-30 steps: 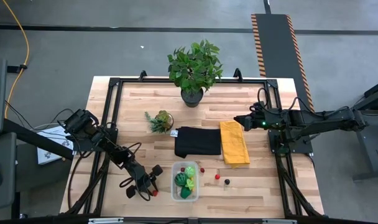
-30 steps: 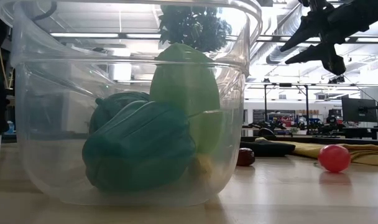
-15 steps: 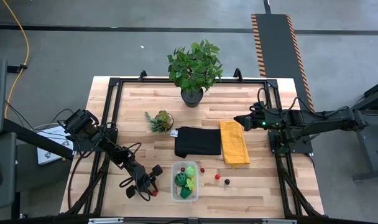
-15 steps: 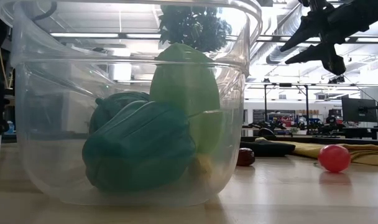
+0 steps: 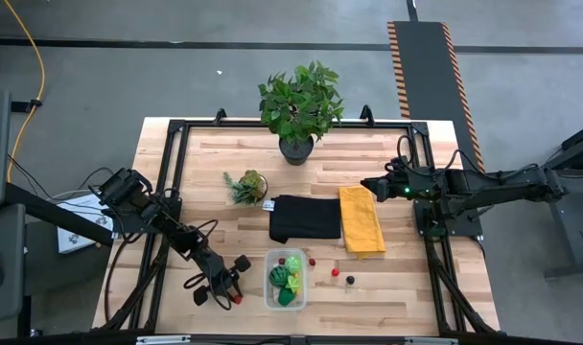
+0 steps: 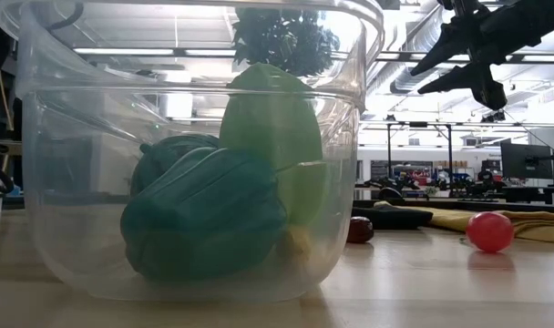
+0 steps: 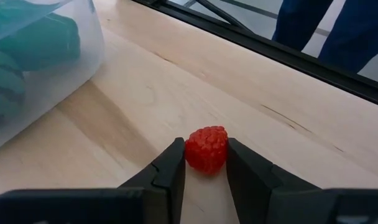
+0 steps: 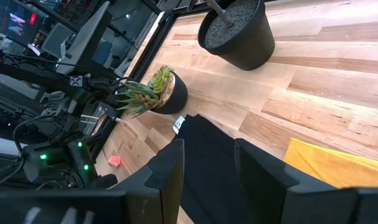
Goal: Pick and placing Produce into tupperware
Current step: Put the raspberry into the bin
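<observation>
One bumpy red berry (image 7: 206, 149) between dark fingers (image 7: 170, 168)

floor (image 5: 176, 77): grey concrete, lying bare w/ dark seam lines
strip (image 5: 399, 72): orange-black hazard edging running along dark mat
cable (image 5: 34, 67): yellow, trailing across floor
ceiling lights (image 6: 122, 51): glowing in long rows

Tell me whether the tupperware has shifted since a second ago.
No. In the high view the tupperware sits at the same spot below the black cloth, produce inside unchanged.
</observation>
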Tool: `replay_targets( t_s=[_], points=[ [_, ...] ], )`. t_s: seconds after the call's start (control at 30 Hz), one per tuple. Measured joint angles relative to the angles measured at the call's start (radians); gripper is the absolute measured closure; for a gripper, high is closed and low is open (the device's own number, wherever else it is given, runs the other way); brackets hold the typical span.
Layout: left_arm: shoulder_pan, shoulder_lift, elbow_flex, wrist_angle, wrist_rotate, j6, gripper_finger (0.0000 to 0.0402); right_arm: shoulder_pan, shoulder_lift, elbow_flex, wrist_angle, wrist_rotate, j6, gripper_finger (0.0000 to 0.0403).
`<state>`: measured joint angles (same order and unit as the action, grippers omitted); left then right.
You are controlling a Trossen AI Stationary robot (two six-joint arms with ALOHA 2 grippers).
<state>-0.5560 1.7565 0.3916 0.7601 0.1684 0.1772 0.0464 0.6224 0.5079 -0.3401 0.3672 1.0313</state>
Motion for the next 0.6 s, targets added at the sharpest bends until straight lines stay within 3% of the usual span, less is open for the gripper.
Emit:
replay_targets(
  t_s=[0.6],
  points=[
    [0.000, -0.050, 0.000, 0.025, -0.006, -0.027, 0.0318, 0.000, 0.000, 0.000, 0.000, 0.000, -0.003, 0.0269]
  ],
)
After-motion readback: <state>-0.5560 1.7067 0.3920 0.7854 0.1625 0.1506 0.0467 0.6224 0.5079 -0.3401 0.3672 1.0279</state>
